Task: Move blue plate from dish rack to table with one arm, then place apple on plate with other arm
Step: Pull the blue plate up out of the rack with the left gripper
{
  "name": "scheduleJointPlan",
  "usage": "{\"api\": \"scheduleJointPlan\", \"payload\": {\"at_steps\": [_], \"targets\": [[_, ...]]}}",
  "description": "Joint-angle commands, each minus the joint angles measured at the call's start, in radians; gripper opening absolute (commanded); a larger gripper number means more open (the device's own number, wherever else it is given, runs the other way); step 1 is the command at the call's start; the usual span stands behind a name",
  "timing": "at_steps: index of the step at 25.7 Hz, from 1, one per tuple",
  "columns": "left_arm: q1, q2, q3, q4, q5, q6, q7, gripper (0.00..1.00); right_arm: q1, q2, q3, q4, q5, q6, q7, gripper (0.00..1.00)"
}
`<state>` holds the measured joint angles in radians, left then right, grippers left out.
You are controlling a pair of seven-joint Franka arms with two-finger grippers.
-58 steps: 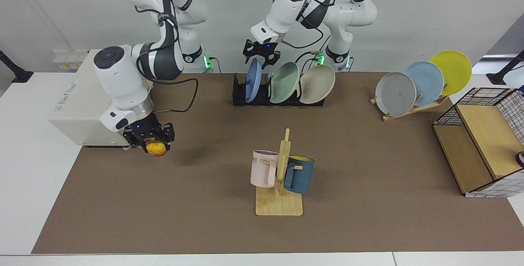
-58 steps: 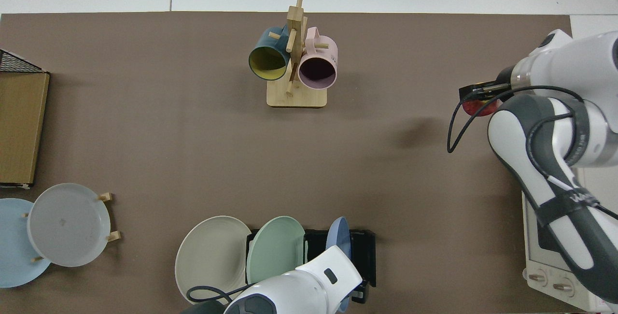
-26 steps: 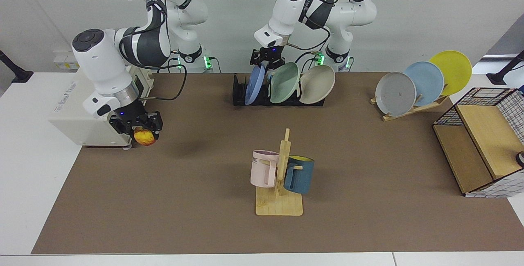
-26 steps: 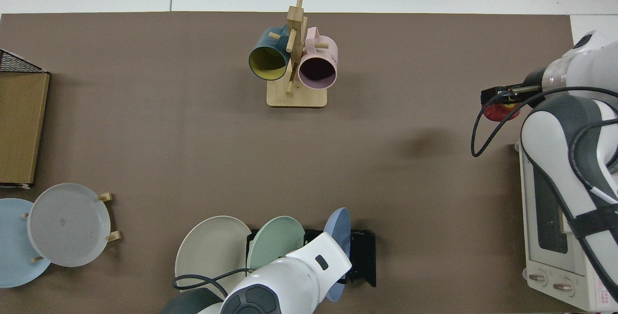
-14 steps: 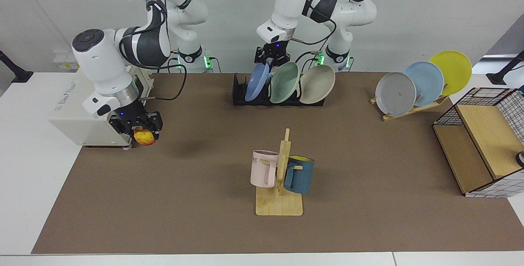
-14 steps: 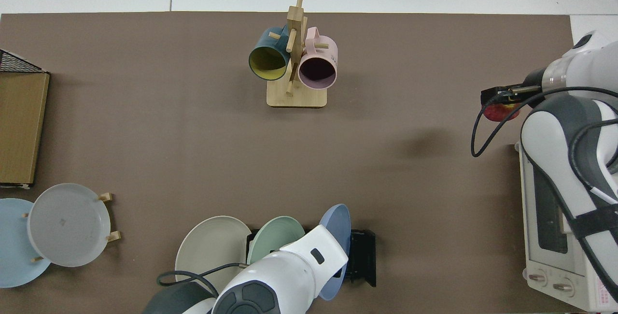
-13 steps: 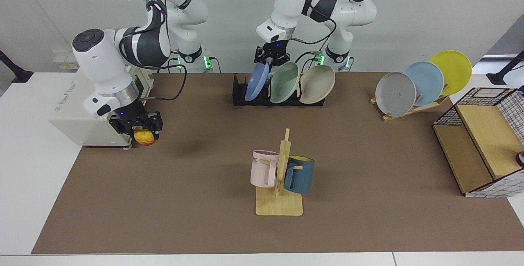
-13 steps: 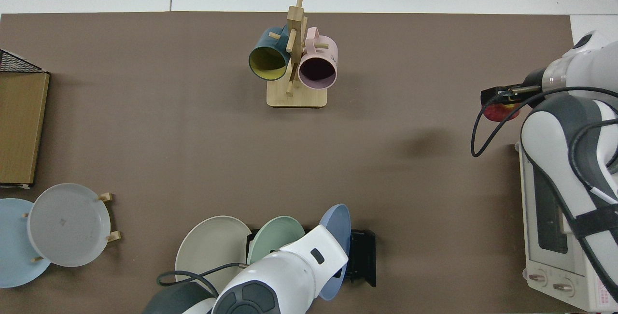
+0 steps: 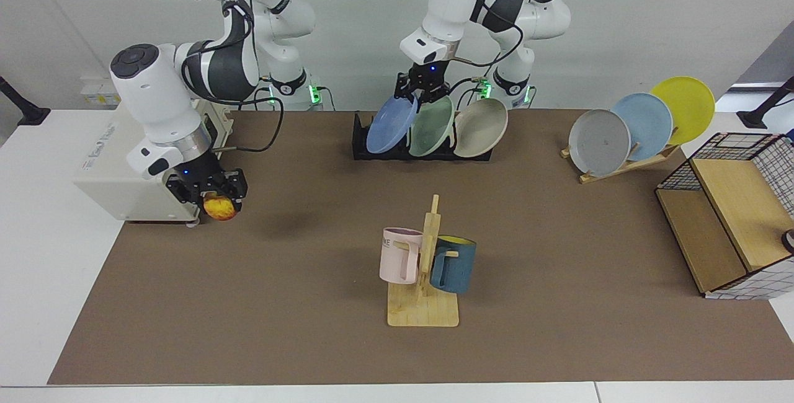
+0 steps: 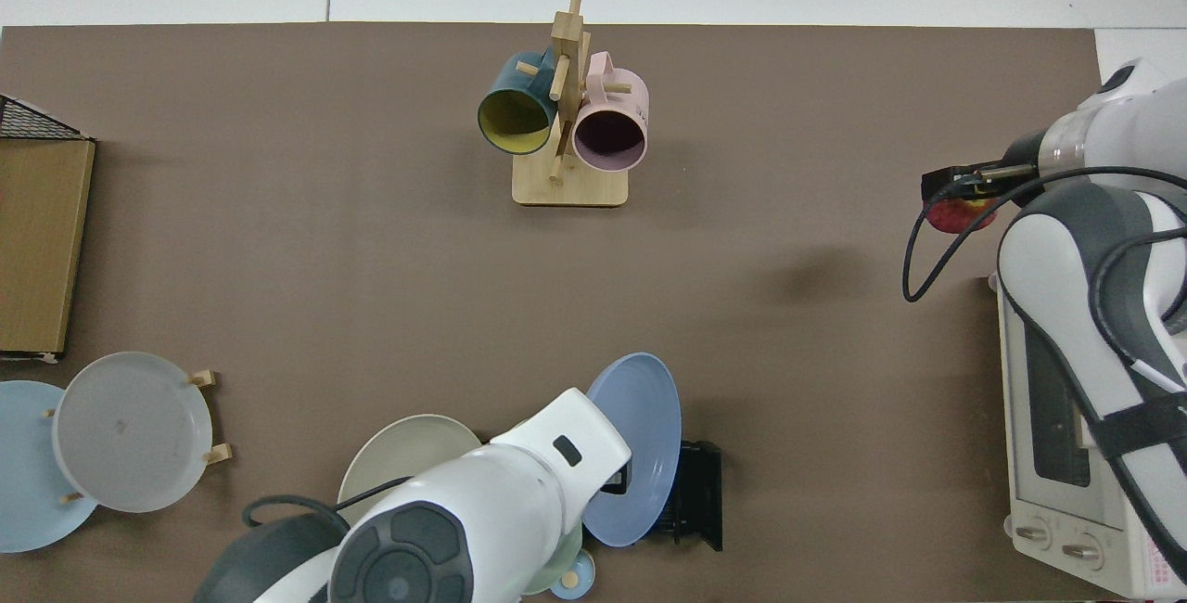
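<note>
The blue plate [image 9: 389,125] hangs tilted just above the black dish rack [image 9: 360,144], its face turned toward the table's [image 9: 279,304] middle. My left gripper [image 9: 422,94] is shut on its upper rim. From above, the blue plate [image 10: 638,441] leans out past the dish rack [image 10: 702,494], and the left arm's wrist hides the gripper. My right gripper [image 9: 214,197] hovers high by the table's end, shut on the red-yellow apple [image 9: 219,208]. In the top view the apple [image 10: 955,214] shows under the right gripper [image 10: 955,187].
A green plate [image 9: 434,128] and a beige plate [image 9: 482,127] stay in the dish rack. A wooden mug stand [image 9: 425,266] with two mugs stands mid-table. A wooden rack [image 9: 620,164] of plates, a wire shelf [image 9: 726,223] and a white oven [image 9: 105,161] line the ends.
The left gripper closed on the blue plate, then rose and tilted it up out of its slot. The right arm drew back toward the oven with the apple, then held still.
</note>
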<state>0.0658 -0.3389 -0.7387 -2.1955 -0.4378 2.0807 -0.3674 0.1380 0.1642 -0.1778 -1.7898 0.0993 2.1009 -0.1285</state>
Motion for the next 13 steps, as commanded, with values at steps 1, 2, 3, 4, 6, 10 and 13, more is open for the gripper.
{"api": "scheduleJointPlan", "payload": {"at_steps": [1,2,3,4,6,10,13], "targets": [[0.008,0.078,0.054,0.046,0.025,-0.018,0.025,0.0,0.014,-0.003,0.009,-0.005,0.01,0.013,0.017,0.0],[0.006,0.092,0.079,0.048,0.025,-0.016,0.04,0.0,0.018,0.0,0.009,-0.005,0.008,0.013,0.018,0.0],[0.005,0.104,0.099,0.049,0.025,-0.011,0.051,0.0,0.02,0.001,0.009,-0.005,0.007,0.013,0.021,0.0],[0.005,0.115,0.122,0.051,0.024,-0.007,0.065,0.0,0.022,0.003,0.009,-0.005,0.005,0.014,0.021,0.0],[0.005,0.144,0.171,0.063,0.018,0.001,0.097,0.0,0.028,0.004,0.009,-0.005,-0.003,0.045,0.027,0.0],[0.003,0.224,0.261,0.095,-0.03,0.018,0.241,0.0,0.06,0.034,0.006,0.009,-0.006,0.076,0.041,0.0],[0.003,0.267,0.3,0.097,-0.105,0.062,0.321,0.0,0.078,0.07,0.006,0.061,-0.007,0.077,0.072,0.0]]}}
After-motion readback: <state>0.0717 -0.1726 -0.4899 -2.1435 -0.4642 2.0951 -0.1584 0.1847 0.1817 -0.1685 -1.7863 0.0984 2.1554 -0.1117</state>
